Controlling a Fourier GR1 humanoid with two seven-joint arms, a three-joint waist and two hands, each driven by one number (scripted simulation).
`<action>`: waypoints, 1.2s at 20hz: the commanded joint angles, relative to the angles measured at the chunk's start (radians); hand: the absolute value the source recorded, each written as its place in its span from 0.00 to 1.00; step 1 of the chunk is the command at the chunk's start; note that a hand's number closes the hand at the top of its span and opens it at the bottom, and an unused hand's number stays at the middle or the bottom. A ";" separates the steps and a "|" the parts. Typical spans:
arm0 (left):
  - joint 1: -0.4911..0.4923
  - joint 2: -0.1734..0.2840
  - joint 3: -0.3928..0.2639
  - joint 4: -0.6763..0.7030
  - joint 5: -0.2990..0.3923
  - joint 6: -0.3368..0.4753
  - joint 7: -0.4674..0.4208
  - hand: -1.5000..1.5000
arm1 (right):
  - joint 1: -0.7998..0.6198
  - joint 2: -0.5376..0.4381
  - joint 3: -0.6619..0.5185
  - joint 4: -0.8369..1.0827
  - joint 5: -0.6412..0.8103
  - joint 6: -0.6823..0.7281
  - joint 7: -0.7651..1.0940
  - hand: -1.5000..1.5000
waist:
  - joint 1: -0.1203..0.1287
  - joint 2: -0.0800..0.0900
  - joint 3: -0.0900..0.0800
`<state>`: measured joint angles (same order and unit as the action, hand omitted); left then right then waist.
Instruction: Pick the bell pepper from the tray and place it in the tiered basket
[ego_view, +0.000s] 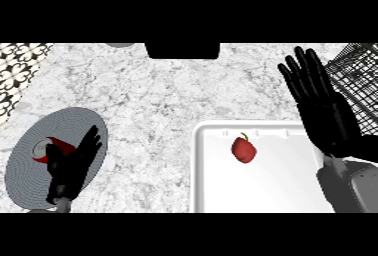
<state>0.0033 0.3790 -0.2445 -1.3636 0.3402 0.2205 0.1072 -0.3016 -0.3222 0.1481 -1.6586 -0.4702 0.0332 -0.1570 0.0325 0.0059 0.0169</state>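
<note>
One red bell pepper (244, 149) lies on one white tray (214, 195) at near right, one black wire tiered basket (359, 75) stands at far right, and one grey plate (29, 145) sits at left. The right hand (321, 107) hovers flat with fingers straight and spread, pointing away over the tray's right edge, the pepper apart to its left. The left hand (74, 162) rests over the plate, fingers relaxed, holding nothing.

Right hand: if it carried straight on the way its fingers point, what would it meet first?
The black right hand points up the picture and slightly left, over bare speckled grey counter. The way looks free; the black wire basket sits beside it, though depth is unclear.
</note>
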 joint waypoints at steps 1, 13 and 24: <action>-0.020 0.046 0.054 -0.057 0.005 -0.019 0.013 0.50 | 0.042 0.018 -0.020 -0.023 0.034 -0.039 -0.011 1.00 | -0.031 -0.008 -0.017; -0.166 -0.075 -0.053 -0.204 -0.218 0.188 -0.090 0.50 | 0.327 0.110 -0.140 0.003 -0.077 -0.042 -0.106 0.00 | -0.045 -0.009 -0.016; -0.165 -0.094 -0.040 -0.158 -0.236 0.191 -0.090 0.50 | 0.571 -0.316 -0.087 -0.379 0.419 -0.079 0.118 0.00 | -0.069 -0.016 -0.027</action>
<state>-0.1600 0.2841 -0.2842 -1.5220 0.1099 0.4076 0.0070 0.2226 -0.4802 0.0501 -1.9508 -0.2191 -0.0387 -0.1542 -0.0314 -0.0079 -0.0052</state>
